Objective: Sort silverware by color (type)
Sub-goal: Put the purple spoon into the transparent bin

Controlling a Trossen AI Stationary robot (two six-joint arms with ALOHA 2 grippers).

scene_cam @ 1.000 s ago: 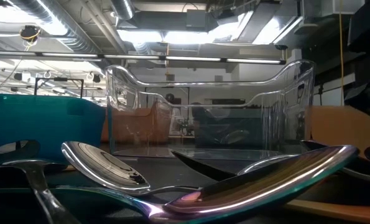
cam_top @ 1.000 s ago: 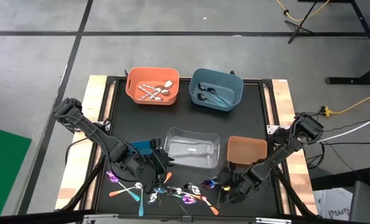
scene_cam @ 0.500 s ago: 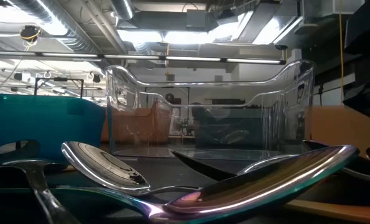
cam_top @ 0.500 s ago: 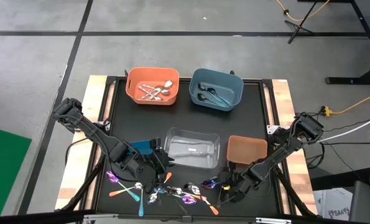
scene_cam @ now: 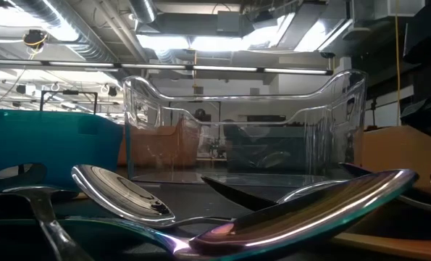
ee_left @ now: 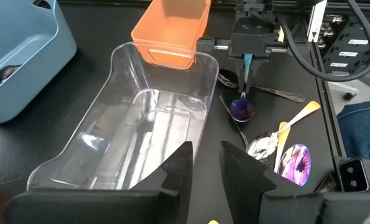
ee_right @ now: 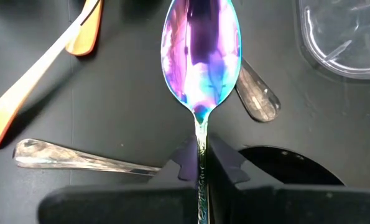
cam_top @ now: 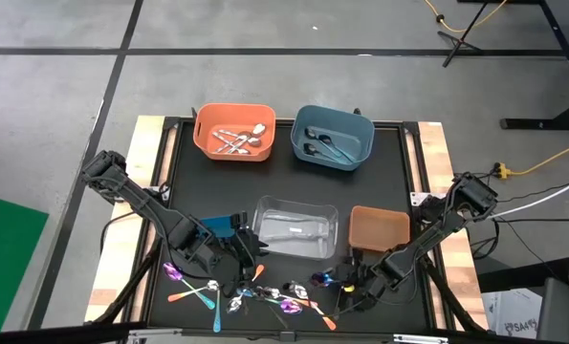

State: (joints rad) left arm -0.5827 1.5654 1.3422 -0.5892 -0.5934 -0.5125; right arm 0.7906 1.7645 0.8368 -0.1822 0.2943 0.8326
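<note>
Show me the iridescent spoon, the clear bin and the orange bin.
iridescent spoon (ee_right: 201, 46): right wrist view, on its bowl.
clear bin (ee_left: 141, 124): left wrist view, on its floor.
orange bin (cam_top: 206, 141): high view, on its left wall.

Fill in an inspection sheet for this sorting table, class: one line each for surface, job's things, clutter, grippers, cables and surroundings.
Surface: black mat on a wooden table.
Job's things: loose cutlery at the near edge; silver spoons in the orange bin; dark spoons in the blue bin; cutlery in the clear bin; brown bin looks empty.
Clutter: nothing seen.
Grippers: right gripper shut on the purple spoon; left gripper open by the clear bin.
Cables: yellow cable on the floor.
Surroundings: concrete floor, green mat.
</note>
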